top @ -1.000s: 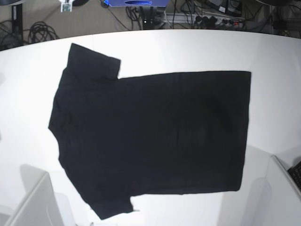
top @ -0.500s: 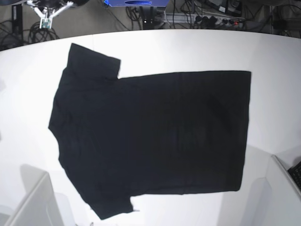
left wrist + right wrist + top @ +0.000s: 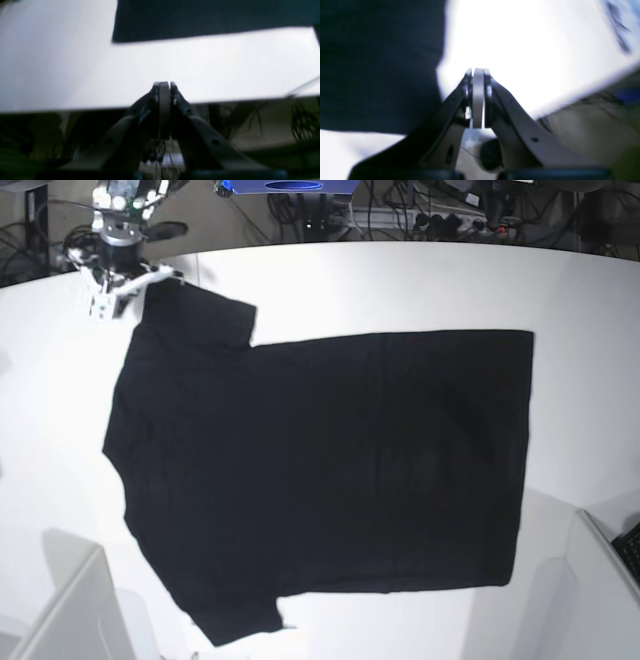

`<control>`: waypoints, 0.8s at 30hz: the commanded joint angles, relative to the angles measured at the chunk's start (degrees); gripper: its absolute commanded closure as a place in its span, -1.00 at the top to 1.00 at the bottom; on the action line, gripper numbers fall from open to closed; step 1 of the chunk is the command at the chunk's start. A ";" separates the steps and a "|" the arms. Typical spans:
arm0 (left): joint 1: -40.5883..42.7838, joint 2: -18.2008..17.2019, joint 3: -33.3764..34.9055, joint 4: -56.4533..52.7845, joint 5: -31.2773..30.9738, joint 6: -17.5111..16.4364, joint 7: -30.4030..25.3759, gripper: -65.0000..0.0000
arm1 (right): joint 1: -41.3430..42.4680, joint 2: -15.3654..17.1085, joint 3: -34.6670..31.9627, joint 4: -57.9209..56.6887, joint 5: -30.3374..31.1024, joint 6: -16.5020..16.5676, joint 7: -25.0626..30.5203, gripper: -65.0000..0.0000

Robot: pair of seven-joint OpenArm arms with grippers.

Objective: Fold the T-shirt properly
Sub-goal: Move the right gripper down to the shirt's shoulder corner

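Black cotton, the T-shirt (image 3: pixel 320 470) lies flat mid-table (image 3: pixel 400 280), print hidden, one sleeve toward the far left corner. The right gripper (image 3: pixel 478 72), pressed together, hovers near that sleeve; the left gripper (image 3: pixel 163 85) is likewise closed. Spread wide before pinching the sleeve's edge.

Robotics lab — white table (image 3: pixel 400 280), cables (image 3: pixel 80 245), power strip (image 3: pixel 465 222)

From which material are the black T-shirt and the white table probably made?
T-shirt: probably a soft knit cloth, maybe cotton. It is matte black, lies limp and flat, and shows faint wrinkles and no shine.
Table: a hard, smooth white top, perhaps laminate or painted board. It is even in colour with a soft sheen in the wrist views; the exact material is not clear.
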 commanded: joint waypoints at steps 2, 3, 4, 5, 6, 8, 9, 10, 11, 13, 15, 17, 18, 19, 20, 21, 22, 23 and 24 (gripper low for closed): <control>-0.70 -0.74 -0.13 0.91 -0.14 0.34 -1.26 -1.00 | 1.15 0.39 0.93 1.20 5.45 1.01 -1.80 -1.00; -1.58 -1.27 -0.13 0.91 -0.41 0.34 -1.18 -1.00 | 2.03 0.57 1.73 1.38 9.58 1.89 -4.17 -1.00; -2.37 -1.62 -0.13 0.73 -1.46 0.34 -1.18 -1.00 | 2.91 0.57 3.04 1.38 13.36 2.42 -6.63 -1.00; -2.81 -1.79 -0.13 0.73 -2.87 0.34 -1.18 -1.00 | 3.87 0.57 4.10 1.38 16.26 2.77 -8.57 -1.00; -3.07 -2.06 -0.13 0.73 -4.89 0.34 -1.09 -1.00 | 4.93 0.65 5.86 1.38 19.60 3.12 -10.68 -1.00; -3.16 -2.94 -0.13 0.91 -8.23 0.17 -1.09 -1.00 | 6.60 0.92 8.85 1.38 23.56 3.83 -14.37 -1.00; -3.25 -3.73 -0.13 0.91 -9.99 0.17 -1.09 -1.00 | 7.57 1.09 10.25 1.38 25.75 4.44 -16.31 -1.00; -3.33 -4.52 -0.22 0.82 -11.22 0.17 -1.09 -1.00 | 8.36 1.18 11.31 1.29 27.07 4.88 -17.71 -1.00; -3.60 -5.22 -0.22 0.82 -12.36 0.17 -1.09 -1.00 | 9.06 1.36 12.27 1.29 28.39 5.06 -19.12 -1.00; -4.48 -5.84 -0.22 0.65 -14.30 0.17 -1.09 -1.00 | 10.38 1.88 14.12 1.29 30.85 5.41 -22.20 -1.00; -4.83 -5.84 -0.22 0.65 -15.35 0.17 -1.09 -0.86 | 11.52 3.03 15.53 1.20 33.40 5.41 -24.92 -0.58; -5.01 -6.01 -0.22 0.65 -15.44 0.17 -1.09 -0.62 | 11.79 4.17 16.14 1.12 36.57 5.41 -26.33 -0.15; -5.44 -6.28 -0.22 0.65 -15.53 0.17 -1.09 -0.48 | 11.79 4.70 16.14 1.03 37.97 5.41 -26.50 0.00; -5.88 -6.54 -0.22 0.65 -15.61 0.17 -1.09 -0.32 | 11.79 5.49 16.06 1.03 39.12 5.41 -26.50 0.11; -6.06 -6.63 -0.22 0.56 -15.61 0.17 -1.00 -0.19 | 11.79 5.93 15.97 0.94 39.91 5.41 -26.50 0.14; -6.24 -6.63 -0.22 0.47 -15.61 0.17 -1.00 -0.03 | 11.79 6.37 16.14 0.85 40.44 5.41 -26.50 0.13; -6.50 -6.63 -0.22 0.29 -15.61 0.17 -1.00 0.15 | 11.87 6.72 16.14 0.24 40.52 5.41 -26.42 0.13; -6.76 -6.63 -0.22 0.29 -15.61 0.17 -1.00 0.28 | 11.96 6.81 16.14 -0.38 40.52 5.41 -26.42 0.13; -6.85 -6.63 -0.22 0.21 -15.61 0.17 -1.00 0.38 | 12.40 6.81 16.14 -0.99 40.52 5.41 -26.42 0.13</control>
